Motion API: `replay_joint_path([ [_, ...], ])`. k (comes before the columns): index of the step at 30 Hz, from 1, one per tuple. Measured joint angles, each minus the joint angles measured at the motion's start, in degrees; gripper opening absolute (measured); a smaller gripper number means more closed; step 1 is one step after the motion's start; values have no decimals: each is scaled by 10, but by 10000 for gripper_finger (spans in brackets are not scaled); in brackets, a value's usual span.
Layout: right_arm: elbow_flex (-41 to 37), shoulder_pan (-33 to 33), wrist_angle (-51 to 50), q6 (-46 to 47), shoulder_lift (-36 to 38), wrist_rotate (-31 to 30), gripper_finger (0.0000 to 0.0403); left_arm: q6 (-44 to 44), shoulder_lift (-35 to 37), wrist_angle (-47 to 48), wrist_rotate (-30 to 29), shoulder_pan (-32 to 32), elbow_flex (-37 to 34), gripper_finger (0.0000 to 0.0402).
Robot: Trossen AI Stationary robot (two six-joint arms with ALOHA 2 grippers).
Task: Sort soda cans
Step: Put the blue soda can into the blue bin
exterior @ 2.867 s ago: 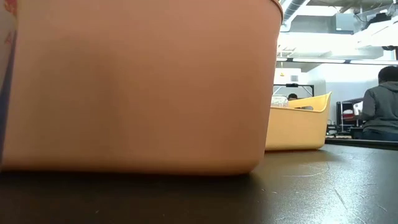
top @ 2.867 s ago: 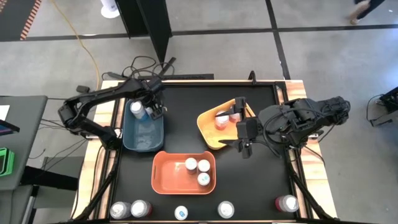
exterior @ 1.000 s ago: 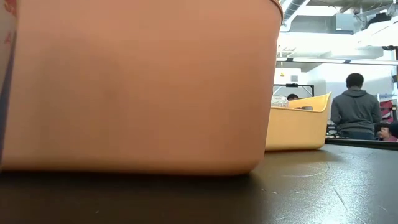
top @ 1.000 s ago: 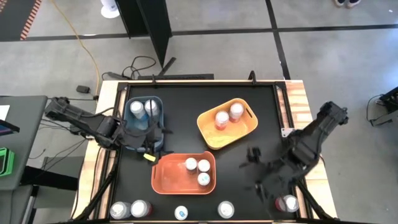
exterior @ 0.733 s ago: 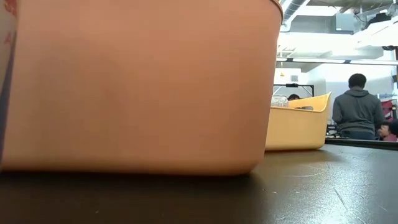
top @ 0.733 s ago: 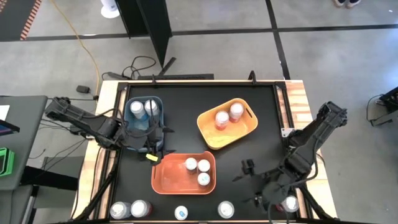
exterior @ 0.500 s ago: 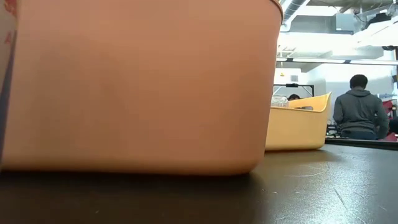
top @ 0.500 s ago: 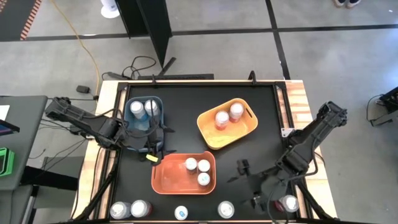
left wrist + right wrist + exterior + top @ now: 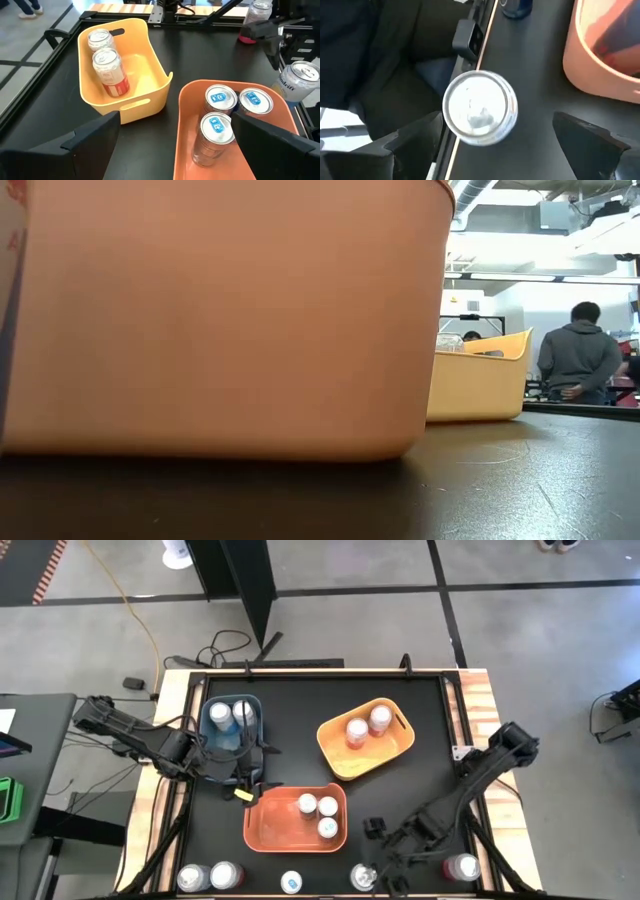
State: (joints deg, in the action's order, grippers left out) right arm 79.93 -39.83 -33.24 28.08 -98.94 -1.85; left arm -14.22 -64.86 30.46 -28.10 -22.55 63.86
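Several soda cans stand upright along the table's near edge; one is a silver-topped can. My right gripper hovers over this can, open, a finger on either side of it and clear of it. Two cans sit in the blue bin, two in the yellow bin, and three blue-topped ones in the orange bin. My left gripper waits open by the blue bin's near right corner, with nothing between its fingers.
More cans stand at the near edge: two at the near left, one in the middle, a pink one at the near right. In the low view the orange bin's wall fills most of the picture. A person stands far behind the table.
My right gripper has gone down and toward the table's near edge and left, from beside the pink can at the near right to above the silver-topped can, tipping further downward. The cans and bins have kept their places.
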Motion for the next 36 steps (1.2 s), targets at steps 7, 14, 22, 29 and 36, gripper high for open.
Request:
replay_joint_path([
  [7, 19, -7, 6, 7, -13, 3, 399, 5, 0, 1, 9, 0, 0, 375],
  [14, 22, -10, 6, 19, -25, 3, 400, 11, 0, 1, 10, 0, 0, 375],
  [22, 23, -15, 22, 37, -36, -4, 400, 15, 0, 1, 23, 0, 0, 375],
  [29, 24, -14, 24, 82, -35, -29, 400, 28, 0, 1, 38, 0, 0, 375],
  [36, 24, -20, 25, 123, -36, -54, 400, 35, 0, 1, 38, 0, 0, 375],
])
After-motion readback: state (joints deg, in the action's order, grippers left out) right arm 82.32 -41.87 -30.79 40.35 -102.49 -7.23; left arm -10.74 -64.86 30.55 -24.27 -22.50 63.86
